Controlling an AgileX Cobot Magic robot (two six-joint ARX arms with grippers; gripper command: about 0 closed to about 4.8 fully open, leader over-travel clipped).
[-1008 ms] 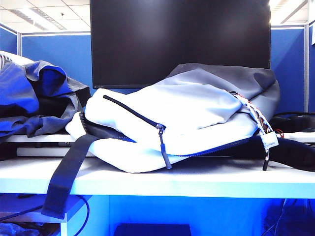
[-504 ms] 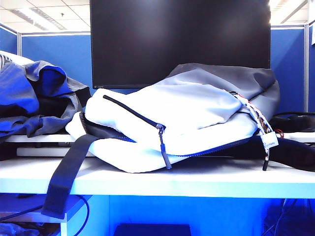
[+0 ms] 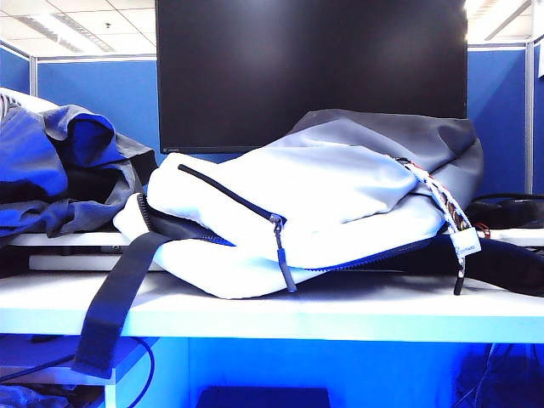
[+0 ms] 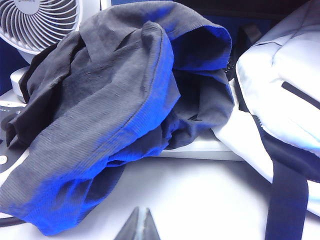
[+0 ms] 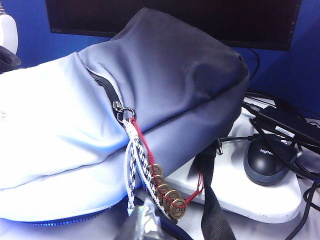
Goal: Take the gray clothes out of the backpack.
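Gray clothes (image 4: 107, 107): out, beside backpack (image 3: 297, 212). Left claw (image 4: 138, 226), right claw (image 5: 145, 220): pressed together, empty. Extraction apparently complete; none pending.

The gray clothes (image 4: 100, 115) are showing a finely ribbed, matt cloth; the backpack (image 3: 323, 212) is looking like smooth woven fabric; the coins (image 5: 167, 197) are gleaming, probably brass; the counter (image 3: 340, 314) is looking smooth.

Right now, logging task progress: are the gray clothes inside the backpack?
No, the gray clothes lie heaped on the desk beside the backpack, fully outside it.
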